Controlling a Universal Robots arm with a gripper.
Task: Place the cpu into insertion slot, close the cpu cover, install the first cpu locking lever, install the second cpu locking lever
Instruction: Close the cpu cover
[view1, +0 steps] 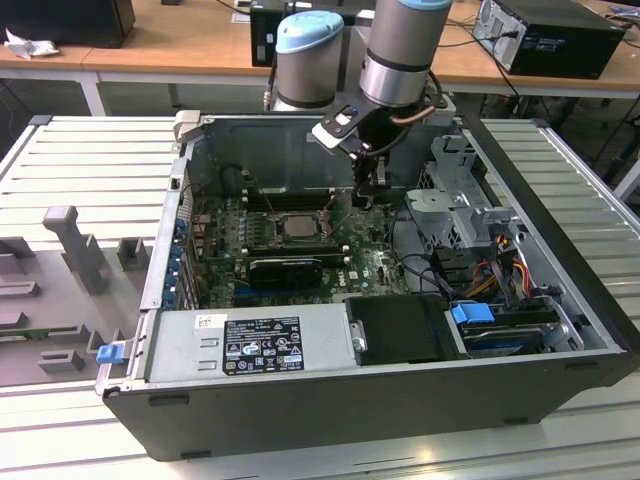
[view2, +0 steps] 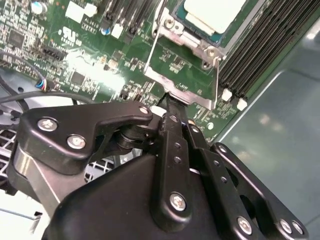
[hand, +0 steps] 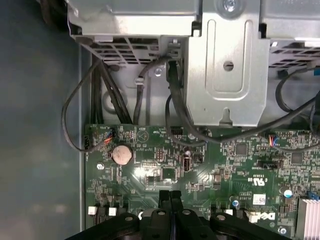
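Hand (view1: 366, 196) clenched, tips at the cpu cover (view2: 190, 42) edge; cpu (view1: 297, 225) seated at its 8 o'clock in exterior view.

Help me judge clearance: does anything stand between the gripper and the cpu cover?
Nothing visible does. In the second wrist view the gripper is right at the edge of the cpu cover, with nothing between them.

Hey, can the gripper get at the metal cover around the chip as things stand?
Probably yes. The shut gripper sits right by the edge of the cover on the motherboard, beside the chip, and no cable or part seems to lie between them.
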